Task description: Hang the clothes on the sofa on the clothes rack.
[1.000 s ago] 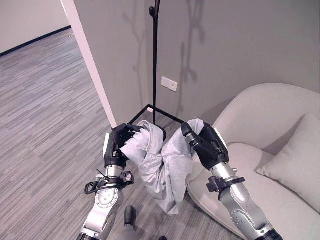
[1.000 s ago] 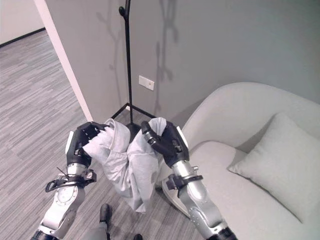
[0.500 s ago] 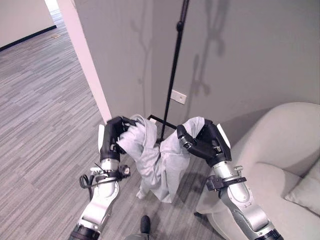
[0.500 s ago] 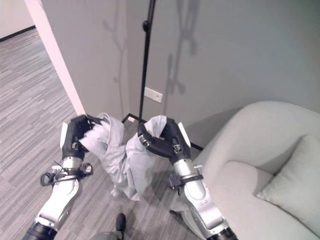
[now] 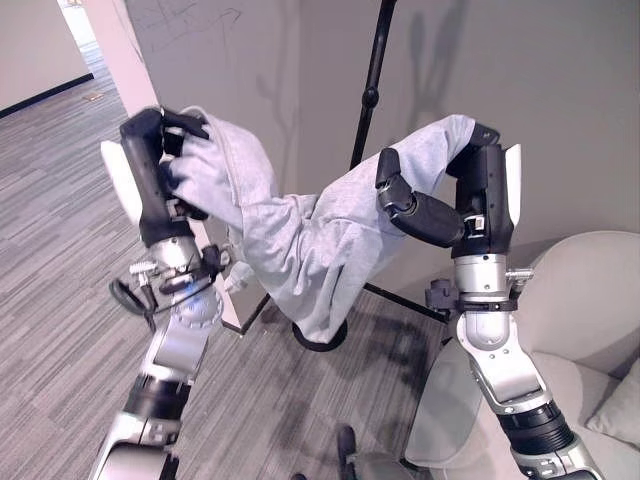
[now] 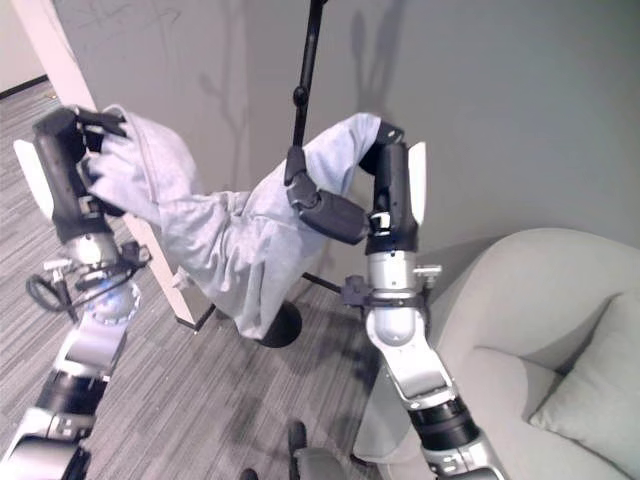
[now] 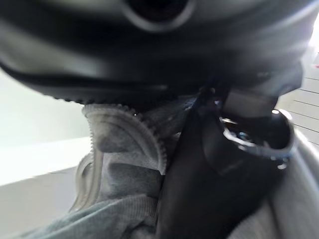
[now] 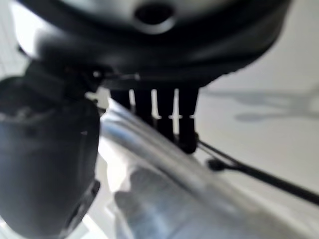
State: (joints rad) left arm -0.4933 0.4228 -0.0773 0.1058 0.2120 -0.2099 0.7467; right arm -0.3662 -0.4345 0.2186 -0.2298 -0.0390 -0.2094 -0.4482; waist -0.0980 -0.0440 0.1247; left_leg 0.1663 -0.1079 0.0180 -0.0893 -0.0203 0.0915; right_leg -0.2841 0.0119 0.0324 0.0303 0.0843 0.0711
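Grey wall behind, rack pole [image 5: 372, 95] at twelve o'clock: left hand [image 5: 152, 165] and right hand [image 5: 470, 200] each clutch the grey garment [image 5: 300, 235], spread high, probably for hooking.

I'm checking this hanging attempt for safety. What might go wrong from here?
The grey garment sags low between the left hand and right hand, so its drooping middle may catch on the rack pole instead of a hook. The rack stands on a thin pole, so a snagged pull might tip it.
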